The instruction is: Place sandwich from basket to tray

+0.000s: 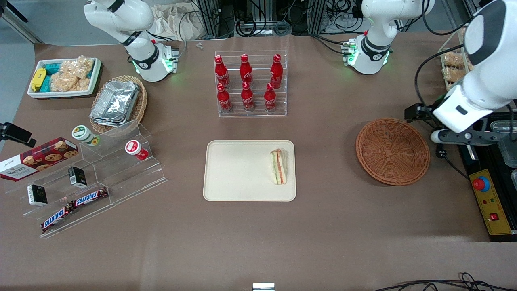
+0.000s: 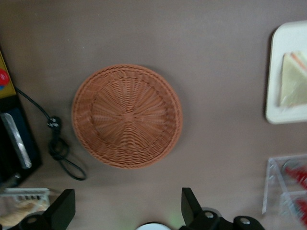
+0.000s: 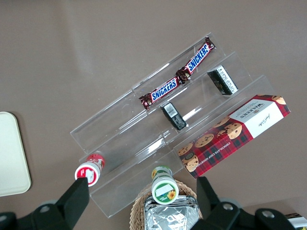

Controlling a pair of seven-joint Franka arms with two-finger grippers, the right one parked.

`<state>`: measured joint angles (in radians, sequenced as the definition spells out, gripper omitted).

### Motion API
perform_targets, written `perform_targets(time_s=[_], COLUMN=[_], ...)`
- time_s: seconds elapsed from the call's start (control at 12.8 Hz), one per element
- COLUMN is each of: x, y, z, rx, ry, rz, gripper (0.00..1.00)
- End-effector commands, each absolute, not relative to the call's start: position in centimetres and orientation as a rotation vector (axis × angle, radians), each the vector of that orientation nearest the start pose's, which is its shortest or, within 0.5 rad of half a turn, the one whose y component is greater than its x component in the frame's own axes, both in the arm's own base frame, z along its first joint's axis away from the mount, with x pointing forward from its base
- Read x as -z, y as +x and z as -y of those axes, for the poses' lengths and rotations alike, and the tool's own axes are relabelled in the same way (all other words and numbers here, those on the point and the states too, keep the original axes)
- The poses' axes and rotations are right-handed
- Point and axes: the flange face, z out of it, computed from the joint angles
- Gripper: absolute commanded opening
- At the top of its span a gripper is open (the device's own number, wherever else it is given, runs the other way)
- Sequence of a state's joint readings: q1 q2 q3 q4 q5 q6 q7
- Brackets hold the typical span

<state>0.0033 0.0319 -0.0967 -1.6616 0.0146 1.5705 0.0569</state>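
Now sandwich (image 1: 279, 166) on tray (image 1: 238, 171) — gripper (image 2: 128, 207) well apart, open

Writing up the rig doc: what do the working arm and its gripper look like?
The left arm is glossy white with rounded shells and a dark grey oval joint cap; black cables run along it. Its base has a black ring and green lights. The gripper, above the basket, has two black, angular fingers, open.

The open end effector (image 2: 127, 211) hangs above the basket (image 2: 127, 116).
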Motion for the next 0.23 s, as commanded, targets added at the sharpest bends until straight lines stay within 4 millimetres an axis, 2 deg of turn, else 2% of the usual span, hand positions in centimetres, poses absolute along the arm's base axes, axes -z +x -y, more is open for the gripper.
perform_targets(time_s=[0.0, 0.16], x=[-56.83, -56.44], y=[56.68, 57.51], z=[3.80, 3.94], rx=[-0.212, -0.244], ry=[-3.108, -3.061], rz=[-0.379, -0.456], gripper=[1.00, 1.00])
